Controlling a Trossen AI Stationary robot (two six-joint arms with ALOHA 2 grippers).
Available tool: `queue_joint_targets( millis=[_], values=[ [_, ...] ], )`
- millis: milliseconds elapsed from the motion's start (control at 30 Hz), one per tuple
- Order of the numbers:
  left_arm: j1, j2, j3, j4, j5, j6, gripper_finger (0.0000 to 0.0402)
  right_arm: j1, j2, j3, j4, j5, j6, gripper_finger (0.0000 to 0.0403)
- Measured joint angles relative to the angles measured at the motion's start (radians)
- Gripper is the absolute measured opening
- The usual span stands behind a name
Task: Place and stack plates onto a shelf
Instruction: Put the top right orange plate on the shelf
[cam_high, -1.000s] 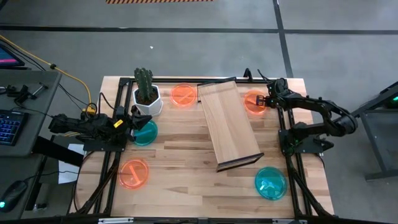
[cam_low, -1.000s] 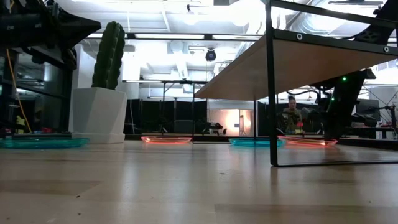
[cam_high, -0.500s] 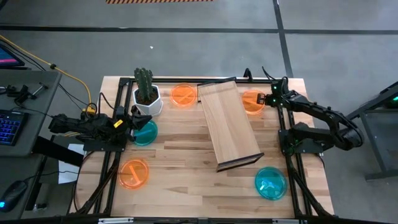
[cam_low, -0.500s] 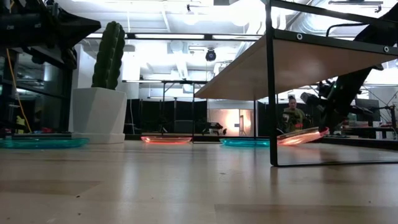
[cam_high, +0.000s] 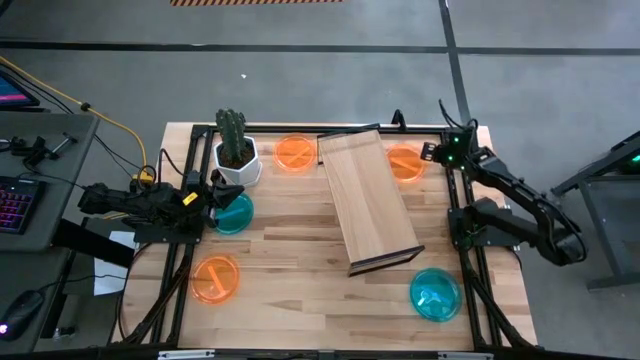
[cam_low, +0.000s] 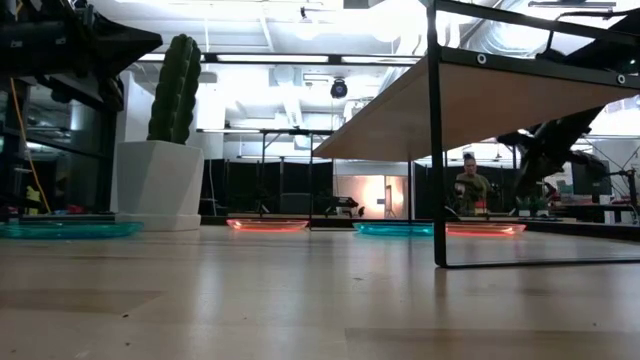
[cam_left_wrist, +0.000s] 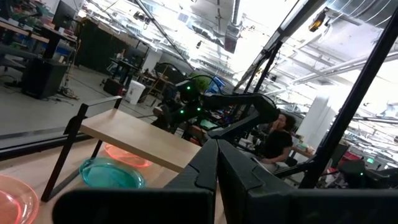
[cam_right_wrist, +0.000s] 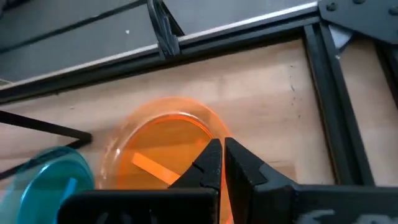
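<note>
Right hand (cam_right_wrist: 221, 155) at the far right corner of the tabletop (cam_high: 300, 245), fingers pressed together, gripping nothing, hovering some way above the right rim of an orange plate (cam_right_wrist: 163, 149). Same plate (cam_high: 405, 163) lying flat on the tabletop, just beside the shelf (cam_high: 366, 198), between shelf and right edge. Shelf top bare, no plate on it yet.

Left hand (cam_left_wrist: 216, 163) parked at the left edge, fingers closed, empty, beside a teal plate (cam_high: 233, 213) next to the cactus pot (cam_high: 237, 160).

Remaining plates: orange one (cam_high: 295, 152) at the far edge between pot and shelf; orange one (cam_high: 215, 278) towards the near left corner; teal one (cam_high: 435, 293) towards the near right corner.

Handling, judged: thin translucent plastic, light, fairly stiff, smooth and likely slippery; prone to sliding or tipping when nudged. Best hold judged to be a pinch across the raised rim, one finger inside, one outside. Fingers to be opened before descent; moderate squeeze only, to avoid flexing or flicking the plate
</note>
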Motion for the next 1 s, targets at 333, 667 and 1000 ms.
queue_joint_targets(
  millis=[333, 667, 1000],
  values=[
    [0.000, 0.000, 0.000, 0.000, -0.001, 0.000, 0.0000, 0.047, 0.016, -0.108, 0.115, 0.010, 0.105, 0.0000],
    [0.000, 0.000, 0.000, 0.000, -0.002, 0.000, 0.0000, 0.122, 0.016, -0.270, 0.334, 0.127, 0.171, 0.0049],
    [0.000, 0.000, 0.000, 0.000, -0.005, 0.001, 0.0000, 0.251, 0.018, -0.309, 0.400, 0.303, 0.287, 0.0146]
  ],
)
